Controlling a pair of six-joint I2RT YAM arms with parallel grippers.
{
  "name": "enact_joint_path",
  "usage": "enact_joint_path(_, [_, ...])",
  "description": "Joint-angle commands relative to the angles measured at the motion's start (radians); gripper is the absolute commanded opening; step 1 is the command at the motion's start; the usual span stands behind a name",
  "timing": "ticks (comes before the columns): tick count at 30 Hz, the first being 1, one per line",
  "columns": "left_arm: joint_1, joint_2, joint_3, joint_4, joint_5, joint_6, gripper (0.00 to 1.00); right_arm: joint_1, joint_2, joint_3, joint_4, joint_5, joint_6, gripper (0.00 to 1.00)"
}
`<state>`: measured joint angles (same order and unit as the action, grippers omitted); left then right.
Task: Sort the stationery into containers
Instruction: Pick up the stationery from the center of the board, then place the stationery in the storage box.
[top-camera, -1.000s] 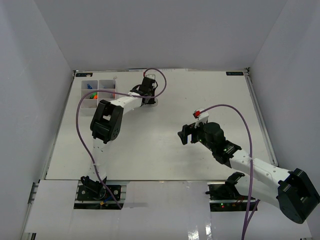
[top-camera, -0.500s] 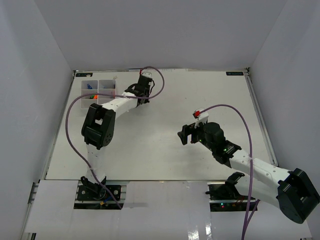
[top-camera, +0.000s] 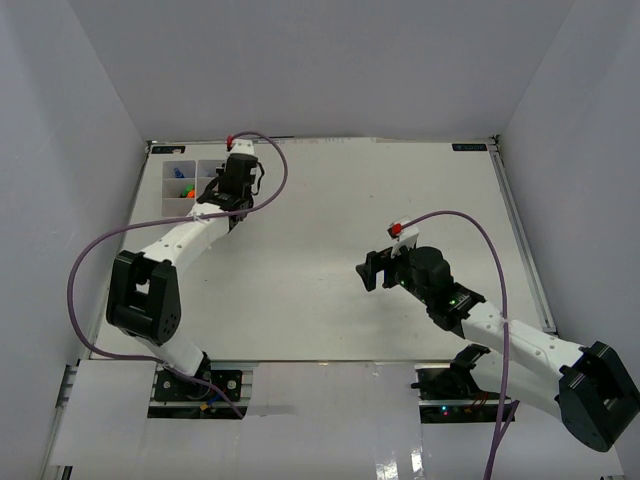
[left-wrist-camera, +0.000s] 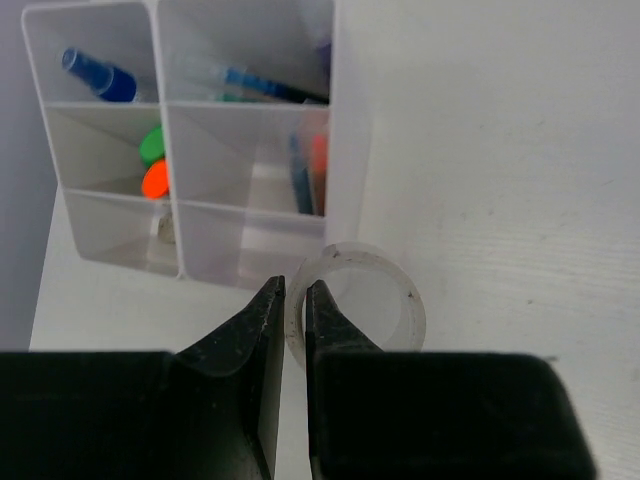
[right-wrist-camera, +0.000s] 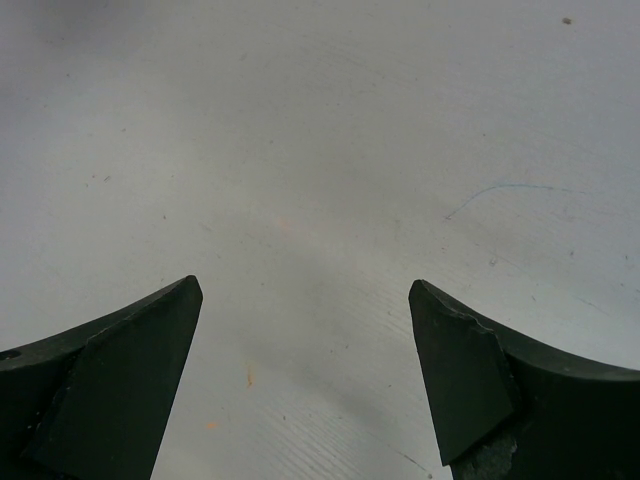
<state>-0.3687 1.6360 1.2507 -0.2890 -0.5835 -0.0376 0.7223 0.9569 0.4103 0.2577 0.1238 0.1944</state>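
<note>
In the left wrist view my left gripper (left-wrist-camera: 295, 298) is shut on the left wall of the translucent tape ring (left-wrist-camera: 372, 300), just off the near right corner of the containers tray (left-wrist-camera: 345, 150). The tray holds a blue-capped glue bottle (left-wrist-camera: 98, 76), green-capped (left-wrist-camera: 152, 144) and orange-capped (left-wrist-camera: 155, 180) highlighters, and pens (left-wrist-camera: 265, 88). From above, the left gripper (top-camera: 228, 195) sits at the tray's (top-camera: 180, 208) right side and the ring is hidden under it. My right gripper (right-wrist-camera: 305, 300) is open over bare table, also in the top view (top-camera: 375, 268).
The white table (top-camera: 340, 230) is bounded by walls on the left, back and right. The tray stands in the back left corner. A purple cable (top-camera: 265, 160) loops over the left wrist, another (top-camera: 470, 225) arches over the right arm.
The left gripper closed on the tape ring and swung left with it, from mid-back of the table to the tray's right side. The right arm has not moved.
</note>
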Motion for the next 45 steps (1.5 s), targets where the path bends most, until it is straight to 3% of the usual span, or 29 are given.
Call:
enact_joint_path(1, [0.031,-0.102,-0.088,0.013,0.002,0.005,0.12,0.002,-0.012,-0.004,0.034,-0.013,-0.013,0.91])
enact_joint_path(12, [0.155,-0.150,-0.177,0.067,-0.022,0.016,0.11,0.002,-0.007,-0.001,0.032,-0.042,-0.019,0.91])
enact_joint_path(24, [0.198,-0.123,-0.197,0.152,-0.002,0.004,0.10,0.002,-0.012,-0.004,0.032,-0.065,-0.027,0.91])
enact_joint_path(27, [0.201,-0.105,-0.214,0.206,-0.038,0.016,0.09,0.002,-0.007,-0.004,0.034,-0.067,-0.029,0.91])
enact_joint_path(31, [0.201,-0.102,-0.284,0.411,-0.032,0.087,0.09,0.002,-0.009,-0.002,0.034,-0.073,-0.032,0.91])
enact_joint_path(45, [0.218,-0.104,-0.438,0.731,0.034,0.212,0.08,0.002,-0.001,-0.005,0.040,-0.082,-0.039,0.91])
